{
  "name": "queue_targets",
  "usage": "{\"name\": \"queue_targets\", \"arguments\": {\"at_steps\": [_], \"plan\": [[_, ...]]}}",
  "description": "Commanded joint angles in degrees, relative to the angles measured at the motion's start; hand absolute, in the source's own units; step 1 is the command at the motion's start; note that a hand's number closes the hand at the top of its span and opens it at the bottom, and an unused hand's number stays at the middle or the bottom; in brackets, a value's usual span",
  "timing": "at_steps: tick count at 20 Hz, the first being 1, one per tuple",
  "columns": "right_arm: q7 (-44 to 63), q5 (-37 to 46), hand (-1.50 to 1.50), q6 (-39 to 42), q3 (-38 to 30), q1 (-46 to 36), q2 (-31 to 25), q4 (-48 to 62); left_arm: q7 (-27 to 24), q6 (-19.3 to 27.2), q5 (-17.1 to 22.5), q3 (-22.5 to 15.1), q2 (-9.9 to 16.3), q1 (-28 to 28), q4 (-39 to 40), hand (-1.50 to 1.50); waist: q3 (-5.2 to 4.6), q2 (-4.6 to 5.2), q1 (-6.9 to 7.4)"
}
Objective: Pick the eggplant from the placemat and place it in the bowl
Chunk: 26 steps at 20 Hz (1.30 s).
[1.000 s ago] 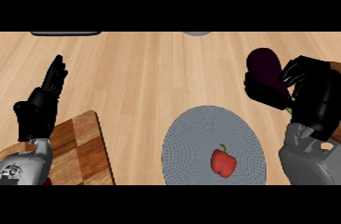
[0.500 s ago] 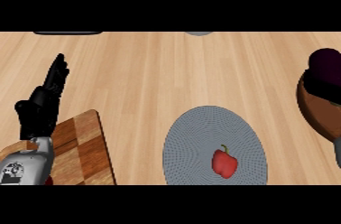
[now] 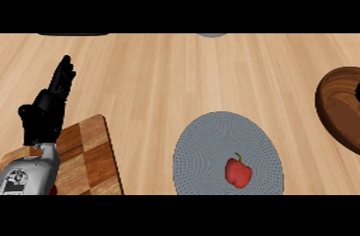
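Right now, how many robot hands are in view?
2. The left hand shows at the view's left, open with fingers up, above the wooden cutting board. The right hand is almost outside the view, a black bit of it showing at the right edge.

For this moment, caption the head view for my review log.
Left robot hand open beside checkered board; red pepper on grey placemat; wooden bowl at right.

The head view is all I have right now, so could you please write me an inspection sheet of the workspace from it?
Surface: light wooden counter.
Job's things: brown wooden bowl cut off by the right edge; grey round placemat at lower centre; eggplant not seen.
Clutter: red pepper on the placemat; checkered cutting board at lower left.
Hands: left hand open, resting at the left, fingers up; right hand almost out of view, a black bit of it showing at the right edge.
Cables: nothing seen.
Surroundings: two dark shapes at the top edge, unidentifiable.
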Motion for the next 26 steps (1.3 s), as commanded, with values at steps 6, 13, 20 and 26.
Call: {"name": "queue_targets", "arguments": {"at_steps": [6, 13, 20, 26], "plan": [[-20.72, -17.45, -1.5, 0.81, -9.92, -8.0, -1.72, 25.51, -2.91, 0.2, -0.85, -0.37, -1.32, -0.29, 2.66, 0.0, 0.12, 0.35, 0.53], [-35.88, -26.44, -1.5, 4.13, -15.47, -12.83, -2.68, 31.98, 3.92, -1.39, -0.25, 0.68, 0.29, -2.66, -1.13, 0.0, 0.06, 0.04, 0.23], [-39.43, -34.25, -1.5, 9.15, -20.24, -9.35, -6.89, 29.45, 1.84, -1.4, -1.06, 1.13, -0.31, -0.46, 0.11, 0.0, -0.06, -0.32, -0.81], [-38.18, -41.73, -1.5, 15.87, -22.66, 3.38, -2.83, 16.04, 1.03, -2.03, -0.42, 3.22, 0.9, 0.9, -0.7, 0.0, -0.19, -0.86, -2.11]]}}
